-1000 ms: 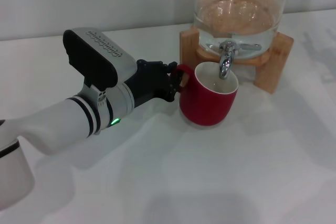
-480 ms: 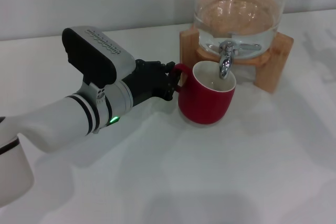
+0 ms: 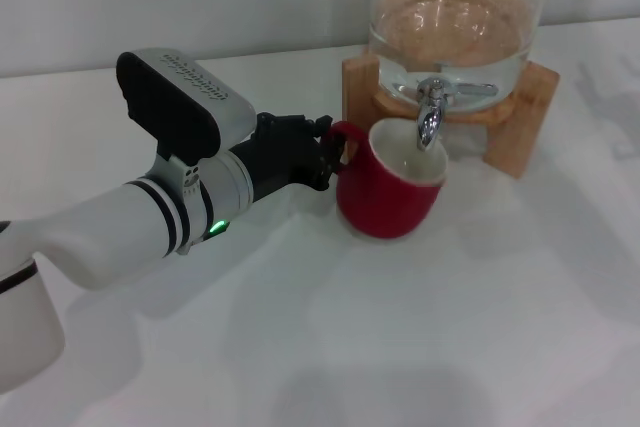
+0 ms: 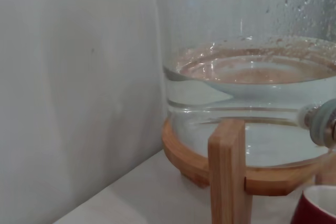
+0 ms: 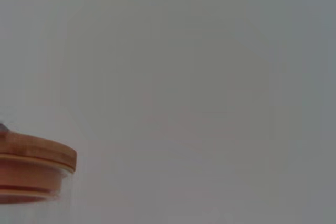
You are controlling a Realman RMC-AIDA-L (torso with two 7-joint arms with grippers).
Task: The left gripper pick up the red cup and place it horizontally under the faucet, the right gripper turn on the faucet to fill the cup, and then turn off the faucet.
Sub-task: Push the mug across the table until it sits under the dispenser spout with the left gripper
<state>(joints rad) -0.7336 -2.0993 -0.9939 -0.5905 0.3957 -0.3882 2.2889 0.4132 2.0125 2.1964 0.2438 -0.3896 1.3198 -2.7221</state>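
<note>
Holding, head view: my left gripper (image 3: 325, 155) pinches the cup (image 3: 390, 185) by its handle, tilted under the faucet (image 3: 430, 115).
Advice: I'd level it, spout over the mouth.
Left wrist view: only jar (image 4: 252, 98), stand (image 4: 227, 171), cup rim.
Right wrist view: wooden lid (image 5: 31, 169); right gripper unseen.

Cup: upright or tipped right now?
Tipped slightly. The cup leans with its mouth toward the faucet, held by the handle in the left pincer.
</note>
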